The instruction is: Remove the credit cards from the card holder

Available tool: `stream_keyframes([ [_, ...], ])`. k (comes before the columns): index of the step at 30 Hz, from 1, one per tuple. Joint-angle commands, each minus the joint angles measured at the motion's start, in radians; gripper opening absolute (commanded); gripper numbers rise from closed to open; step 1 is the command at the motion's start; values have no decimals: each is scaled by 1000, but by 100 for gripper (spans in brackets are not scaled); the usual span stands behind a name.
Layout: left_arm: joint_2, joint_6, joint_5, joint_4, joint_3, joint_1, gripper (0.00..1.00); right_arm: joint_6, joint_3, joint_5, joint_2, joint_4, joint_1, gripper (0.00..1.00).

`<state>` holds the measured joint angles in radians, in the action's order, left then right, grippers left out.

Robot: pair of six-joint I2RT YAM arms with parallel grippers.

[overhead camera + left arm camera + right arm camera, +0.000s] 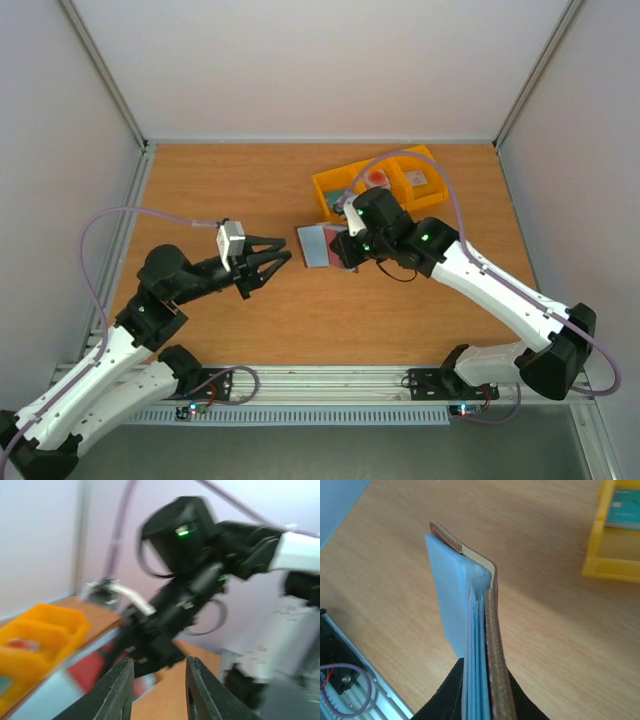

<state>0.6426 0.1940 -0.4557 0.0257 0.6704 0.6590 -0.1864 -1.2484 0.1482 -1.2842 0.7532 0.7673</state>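
My right gripper (pixel 347 243) is shut on the card holder (pixel 313 246), a brown leather wallet with grey-blue lining, held open above the table. In the right wrist view the card holder (pixel 487 625) stands edge-on between my right gripper's (pixel 482 702) fingers. A red credit card (pixel 339 246) shows in the card holder next to the grey-blue flap, and as a blurred red patch (pixel 87 672) in the left wrist view. A pale card with a red round spot (pixel 377 178) lies in the yellow bin. My left gripper (pixel 272 262) is open and empty, just left of the card holder, pointing at it (pixel 157 690).
The yellow three-part bin (pixel 345 183) stands behind the card holder at the back right, with a small item in its right compartment (pixel 418 179). It also shows in the left wrist view (pixel 35 635) and the right wrist view (pixel 612 567). An aluminium rail (pixel 330 385) runs along the near edge.
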Motion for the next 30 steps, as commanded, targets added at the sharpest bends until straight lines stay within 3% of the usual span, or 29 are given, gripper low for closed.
stream_keyframes([
  [1, 35, 291, -225, 154, -39, 46, 28, 36, -78, -52, -4, -26, 100, 1],
  [3, 60, 320, -94, 129, -56, 57, 21, 17, -82, 73, 5, -77, 111, 1],
  [5, 83, 296, -50, 137, -58, 57, 18, -8, -70, 184, 22, -131, 112, 1],
  [17, 2, 158, -55, -82, -41, 57, 11, -158, 5, 491, 119, -255, 110, 1],
  [26, 12, 156, -72, -59, -31, 55, 13, -222, 48, 689, 158, -308, 110, 2],
  [30, 27, 203, -156, 74, -57, 55, 13, -197, 56, 700, 134, -368, 111, 2],
])
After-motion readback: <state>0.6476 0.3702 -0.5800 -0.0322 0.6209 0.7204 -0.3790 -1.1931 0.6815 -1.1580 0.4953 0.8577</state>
